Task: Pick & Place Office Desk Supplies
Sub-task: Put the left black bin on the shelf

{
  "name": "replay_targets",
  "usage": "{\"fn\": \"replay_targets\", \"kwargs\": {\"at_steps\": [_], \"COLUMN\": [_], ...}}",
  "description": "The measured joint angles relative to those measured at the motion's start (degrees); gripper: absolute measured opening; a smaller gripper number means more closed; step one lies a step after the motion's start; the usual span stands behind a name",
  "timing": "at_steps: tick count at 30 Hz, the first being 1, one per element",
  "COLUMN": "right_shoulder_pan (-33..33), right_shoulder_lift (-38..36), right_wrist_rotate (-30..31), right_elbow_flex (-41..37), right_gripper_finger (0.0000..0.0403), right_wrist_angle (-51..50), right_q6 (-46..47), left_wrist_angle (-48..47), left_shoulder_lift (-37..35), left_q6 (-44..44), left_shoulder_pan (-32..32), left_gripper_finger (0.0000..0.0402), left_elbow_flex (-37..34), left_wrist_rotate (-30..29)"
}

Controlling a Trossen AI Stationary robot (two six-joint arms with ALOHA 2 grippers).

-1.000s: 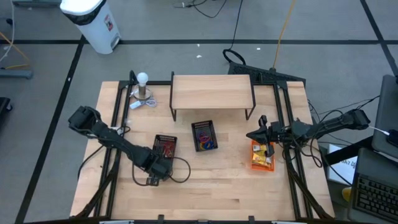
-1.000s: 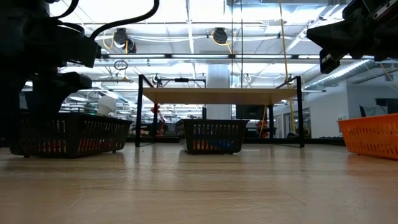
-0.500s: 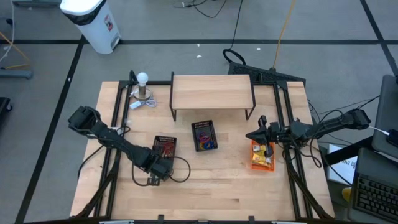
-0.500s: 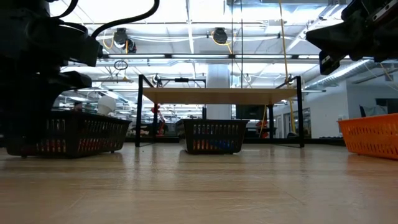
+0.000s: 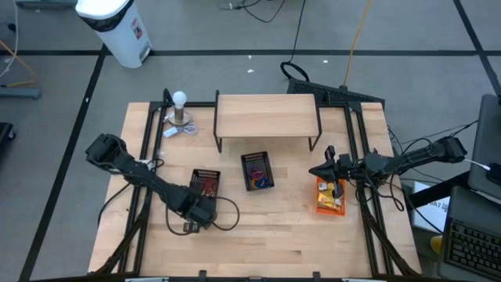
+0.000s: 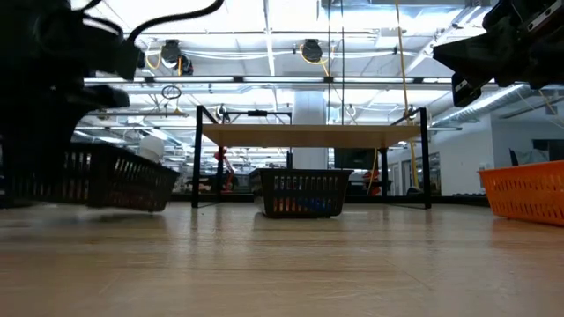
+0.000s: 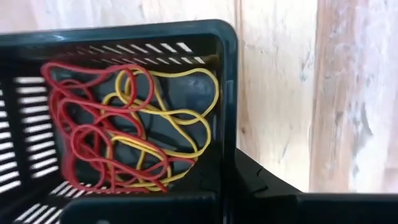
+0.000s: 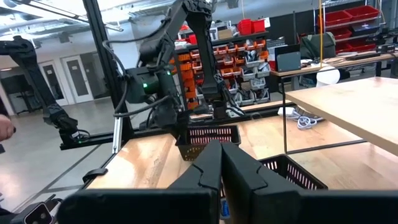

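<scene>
A black mesh basket holding red and yellow rubber bands stands at the table's left middle. My left gripper is shut on it at its near end. In the low view this basket sits tilted, one end raised. My right gripper hangs shut and holding nothing above the far end of an orange basket, which has yellow items in it. In the right wrist view its fingers are closed together. My left gripper pinches the basket's side wall close to a corner, one finger inside the basket and one outside. The fingers come from above, slanting in from the table's far left. The basket is tipped, its lower far edge down at the table.
A second black basket with coloured bands stands at the table's middle. Behind it is a low wooden shelf. A white ball on a metal stand is at the far left. Bare wood lies along the near edge.
My left gripper has shut on the basket's wall. The basket, which stood flat, has since tipped, the end at my gripper rising off the table while the other end stays down.
</scene>
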Motion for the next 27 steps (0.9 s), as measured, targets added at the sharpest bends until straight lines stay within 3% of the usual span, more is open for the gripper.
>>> {"fn": "replay_targets", "kwargs": {"at_steps": [12, 27], "right_shoulder_pan": [0.0, 0.0], "right_shoulder_lift": [0.0, 0.0], "right_wrist_rotate": [0.0, -0.1], "right_elbow_flex": [0.0, 0.0], "right_gripper_finger": [0.0, 0.0], "right_wrist_angle": [0.0, 0.0], "right_q6": [0.0, 0.0], "left_wrist_angle": [-9.5, -13.3], "left_shoulder_lift": [0.0, 0.0], "left_q6": [4.5, 10.3], "left_shoulder_pan": [0.0, 3.2], "left_gripper_finger": [0.0001, 0.0001], "left_elbow_flex": [11.4, 18.1], "left_wrist_rotate": [-3.9, -4.6]}}
